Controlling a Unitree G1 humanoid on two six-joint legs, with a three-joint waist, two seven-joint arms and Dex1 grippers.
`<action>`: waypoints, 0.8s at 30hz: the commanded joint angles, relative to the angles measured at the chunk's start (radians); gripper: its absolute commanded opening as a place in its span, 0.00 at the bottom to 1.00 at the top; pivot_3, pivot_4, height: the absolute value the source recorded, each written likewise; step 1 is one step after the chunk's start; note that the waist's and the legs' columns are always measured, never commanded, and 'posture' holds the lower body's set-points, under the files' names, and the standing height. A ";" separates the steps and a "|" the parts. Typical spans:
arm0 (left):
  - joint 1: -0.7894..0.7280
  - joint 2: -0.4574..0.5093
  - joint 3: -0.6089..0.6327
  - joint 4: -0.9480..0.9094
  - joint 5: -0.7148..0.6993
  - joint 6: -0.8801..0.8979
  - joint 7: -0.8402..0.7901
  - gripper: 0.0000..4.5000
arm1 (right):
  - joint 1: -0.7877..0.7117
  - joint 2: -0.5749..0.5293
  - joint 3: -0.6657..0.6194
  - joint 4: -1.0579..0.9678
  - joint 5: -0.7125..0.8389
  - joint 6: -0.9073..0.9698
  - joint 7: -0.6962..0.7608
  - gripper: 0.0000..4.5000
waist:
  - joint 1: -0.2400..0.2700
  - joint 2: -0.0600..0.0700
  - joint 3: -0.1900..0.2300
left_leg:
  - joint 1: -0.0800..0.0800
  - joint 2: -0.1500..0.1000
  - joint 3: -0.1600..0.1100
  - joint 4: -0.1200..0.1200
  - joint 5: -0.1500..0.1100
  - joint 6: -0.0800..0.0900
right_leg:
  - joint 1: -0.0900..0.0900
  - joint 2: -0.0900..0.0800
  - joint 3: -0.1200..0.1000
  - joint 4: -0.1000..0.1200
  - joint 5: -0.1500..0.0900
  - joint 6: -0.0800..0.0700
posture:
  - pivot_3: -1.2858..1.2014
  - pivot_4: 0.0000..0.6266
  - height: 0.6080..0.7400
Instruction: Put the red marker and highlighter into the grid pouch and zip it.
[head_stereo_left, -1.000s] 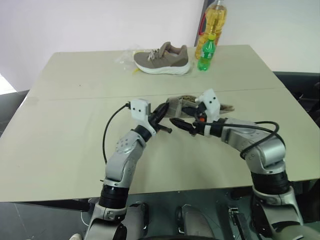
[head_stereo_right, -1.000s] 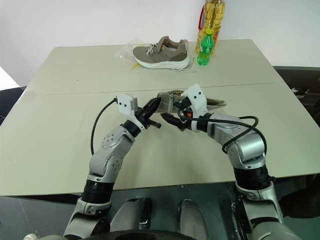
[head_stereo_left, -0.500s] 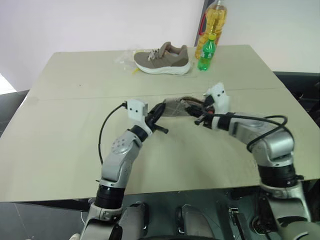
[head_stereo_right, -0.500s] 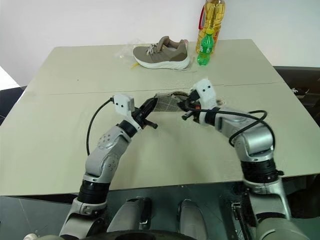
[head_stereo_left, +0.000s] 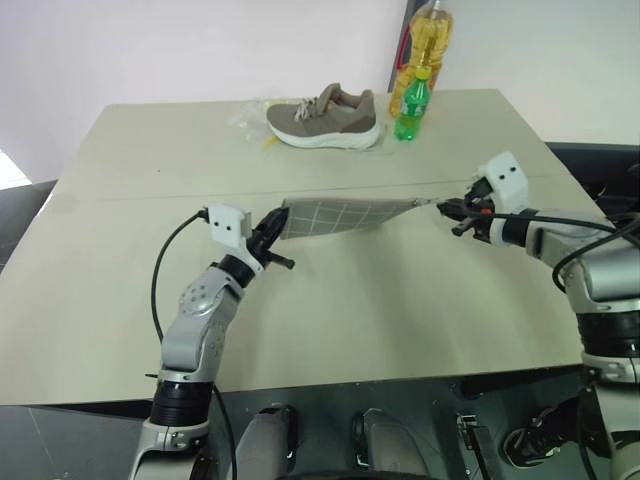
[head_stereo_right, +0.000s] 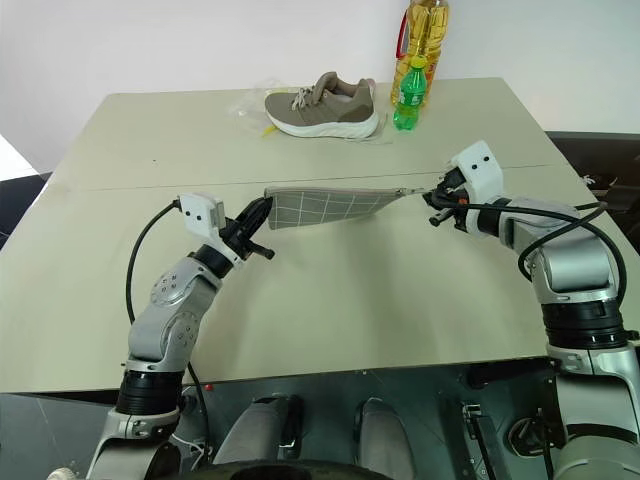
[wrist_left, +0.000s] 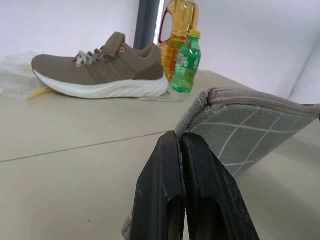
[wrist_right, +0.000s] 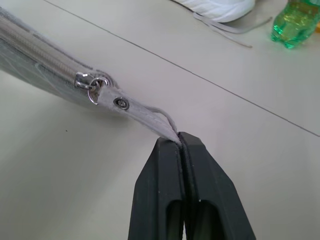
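Clamping opposite ends of the grid pouch (head_stereo_left: 340, 214), the left gripper (head_stereo_left: 268, 229) pinches its corner seam and the right gripper (head_stereo_left: 447, 208) its grey pull tab (wrist_right: 140, 109), black fingers pressed together on fabric. The flat grey woven pouch with white grid lines hangs taut above the matte beige table (head_stereo_left: 150, 290), long axis running left-right. Farther back stand a tan mesh shoe (head_stereo_left: 324, 118), a green bottle (head_stereo_left: 411, 105) and an oil bottle (head_stereo_left: 428, 40) near a pale wall.

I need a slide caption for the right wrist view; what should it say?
Right gripper pinching the pull tab of the grid pouch, zipper run closed to the end.
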 joint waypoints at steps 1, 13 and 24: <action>0.030 0.020 0.010 -0.088 -0.028 0.004 -0.023 0.00 | 0.013 -0.018 -0.025 -0.034 0.018 -0.022 0.055 0.20 | 0.000 0.000 0.000 | 0.000 0.000 0.000 0.000 0.000 0.000 | 0.000 0.000 0.000 0.000 0.000 0.000 | 0.52 0.24 0.93; 0.311 0.173 0.093 -0.312 -0.213 0.238 -0.084 0.89 | 0.132 -0.112 -0.069 -0.067 0.073 -0.111 0.287 1.00 | -0.002 0.000 0.000 | 0.000 0.000 0.000 0.000 0.000 0.000 | 0.000 -0.002 0.000 -0.002 -0.002 -0.004 | 0.52 0.24 0.93; 0.466 0.239 0.310 -0.171 -0.069 0.060 -0.008 0.89 | 0.159 -0.006 -0.163 0.156 0.041 -0.291 0.196 1.00 | 0.002 0.001 0.000 | 0.000 0.000 0.000 -0.001 0.000 -0.001 | 0.000 -0.003 0.000 -0.005 -0.004 -0.008 | 0.52 0.24 0.93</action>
